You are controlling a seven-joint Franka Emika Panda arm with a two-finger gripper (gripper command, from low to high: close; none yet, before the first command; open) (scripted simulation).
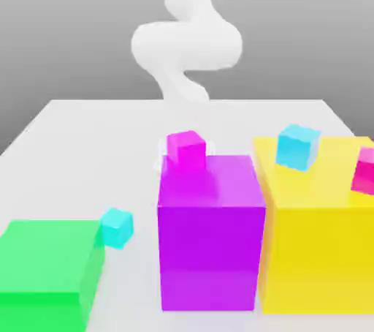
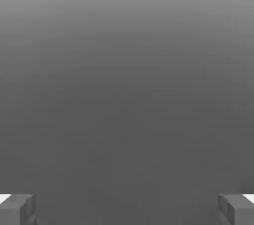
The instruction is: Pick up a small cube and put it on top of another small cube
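A pale grey table (image 1: 88, 148) carries a small magenta cube (image 1: 185, 149) atop a large purple block (image 1: 212, 235). The gripper (image 2: 127, 209), fingers (image 2: 17, 209) spread wide and empty, faces plain grey.

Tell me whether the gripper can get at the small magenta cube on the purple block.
Probably yes: the small magenta cube sits alone on the purple block, nothing above it, and the gripper is open and holds nothing.
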